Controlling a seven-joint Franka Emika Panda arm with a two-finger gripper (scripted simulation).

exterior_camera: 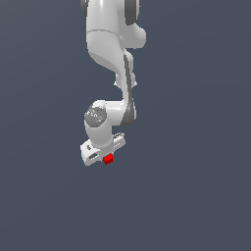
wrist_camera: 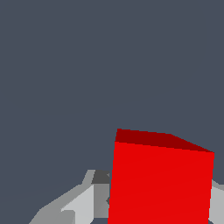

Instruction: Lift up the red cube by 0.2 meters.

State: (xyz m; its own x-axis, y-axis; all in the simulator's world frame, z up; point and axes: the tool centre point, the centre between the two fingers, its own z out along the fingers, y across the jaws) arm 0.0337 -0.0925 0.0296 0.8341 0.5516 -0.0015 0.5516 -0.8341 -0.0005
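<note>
The red cube (exterior_camera: 108, 159) is a tiny bright red block at the lower edge of the white gripper (exterior_camera: 105, 156) in the exterior view. In the wrist view the red cube (wrist_camera: 161, 183) fills the space between the grey fingers (wrist_camera: 83, 204), which touch its two sides. The gripper (wrist_camera: 159, 208) is shut on the cube. The white arm (exterior_camera: 110, 59) reaches down from the top of the exterior view and hides most of the fingers there.
A plain dark grey-blue surface (exterior_camera: 196, 186) fills the background in both views. No other objects show.
</note>
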